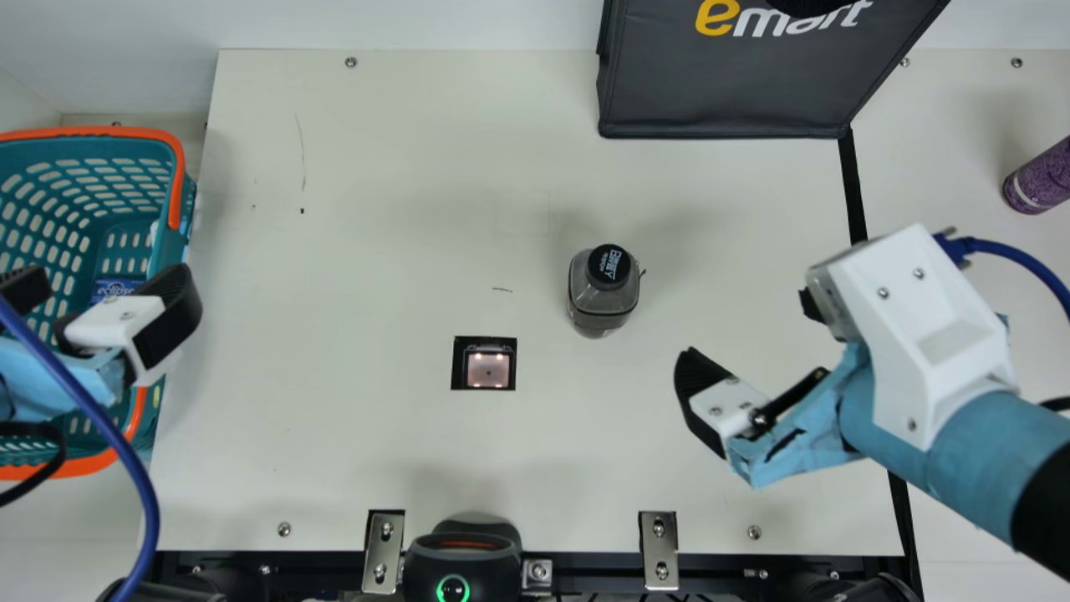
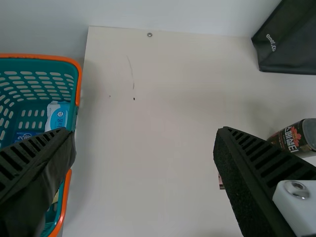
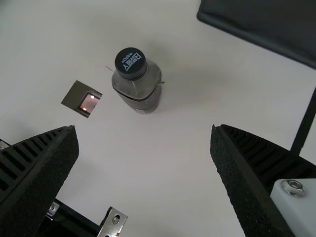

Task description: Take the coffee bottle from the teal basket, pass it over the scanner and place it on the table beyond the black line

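The coffee bottle (image 1: 598, 303), with a black cap, stands upright on the table, right of the scanner window (image 1: 487, 370). In the right wrist view the bottle (image 3: 140, 94) is beyond the fingertips, near the scanner (image 3: 89, 102). The left wrist view shows a dark labelled bottle (image 2: 290, 140) behind one finger. My left gripper (image 1: 104, 305) is open over the teal basket's (image 1: 159, 251) right side; its own view shows the gripper (image 2: 145, 131) holding nothing. My right gripper (image 1: 744, 334), open and empty, is right of the bottle; in its wrist view the gripper is short of the bottle.
The black line (image 1: 851, 188) runs down the table's right side. A dark bag (image 1: 719, 92) stands at the back. Beyond the line is a purple bottle (image 1: 1039, 180). Metal brackets (image 1: 659, 548) and a black device (image 1: 462, 564) line the front edge. Small packs (image 2: 58, 116) lie in the basket.
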